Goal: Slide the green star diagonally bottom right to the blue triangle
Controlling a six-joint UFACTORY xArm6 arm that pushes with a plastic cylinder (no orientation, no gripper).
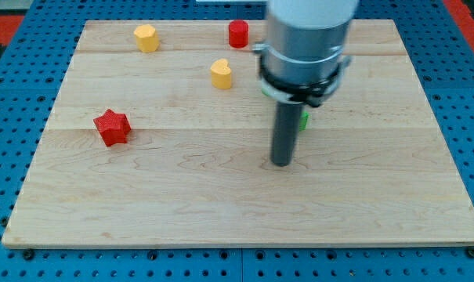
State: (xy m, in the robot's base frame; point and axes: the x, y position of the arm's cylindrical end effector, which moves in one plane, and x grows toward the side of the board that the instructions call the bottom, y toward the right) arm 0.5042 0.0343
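My tip (281, 163) rests on the wooden board (182, 204) a little right of the middle. A sliver of a green block (303, 120) shows just behind the rod on its right, mostly hidden; its shape cannot be made out. No blue triangle shows in the view; the arm's grey body covers part of the board near the top.
A red star (112, 127) lies at the view's left. A yellow block (146, 37) and a red block (237, 34) sit near the top edge. A yellow heart-like block (221, 74) lies below them, left of the arm.
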